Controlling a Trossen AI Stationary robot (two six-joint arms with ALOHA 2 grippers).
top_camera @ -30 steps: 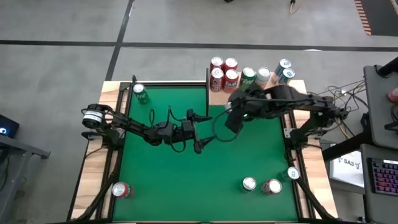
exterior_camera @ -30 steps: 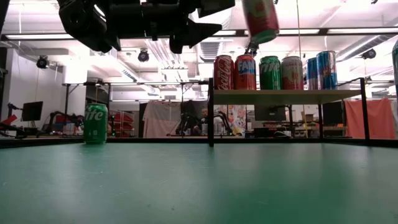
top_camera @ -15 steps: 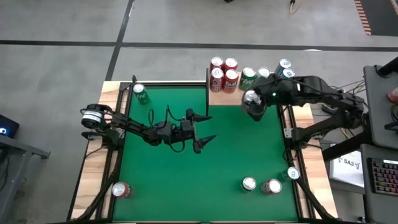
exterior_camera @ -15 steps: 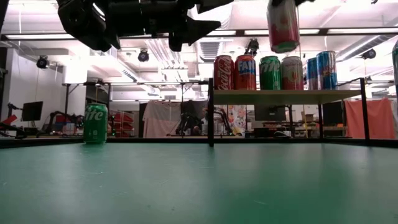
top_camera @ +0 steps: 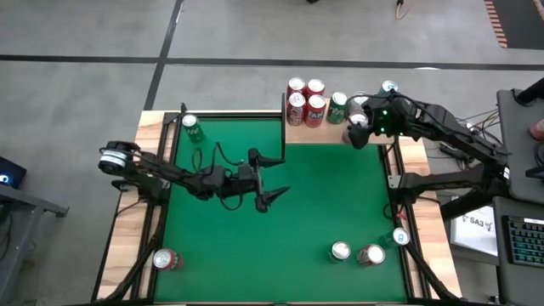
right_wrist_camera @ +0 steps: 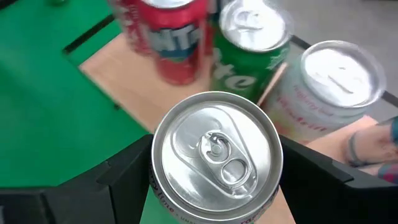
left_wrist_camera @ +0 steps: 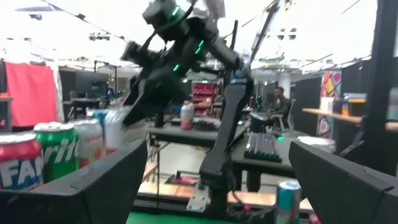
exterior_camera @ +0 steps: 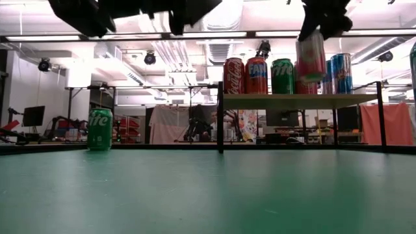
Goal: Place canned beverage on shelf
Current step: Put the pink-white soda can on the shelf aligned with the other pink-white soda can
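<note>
Here the right pincer [right_wrist_camera: 214, 186] grips a cylindrical pink can [exterior_camera: 311, 57] with a shiny aluminium lid above the light-wood shelf [top_camera: 327, 133]; the left pincer [top_camera: 270, 178] gapes over green felt.

Bright overhead ceiling strip lights [exterior_camera: 214, 34], motion-blurred wrist views

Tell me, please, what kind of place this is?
Probably a robotics lab or workshop. Beyond the green table there are benches with more robot arms, bare ceiling lights and ducts, and a desk with a keyboard where a person sits.
</note>
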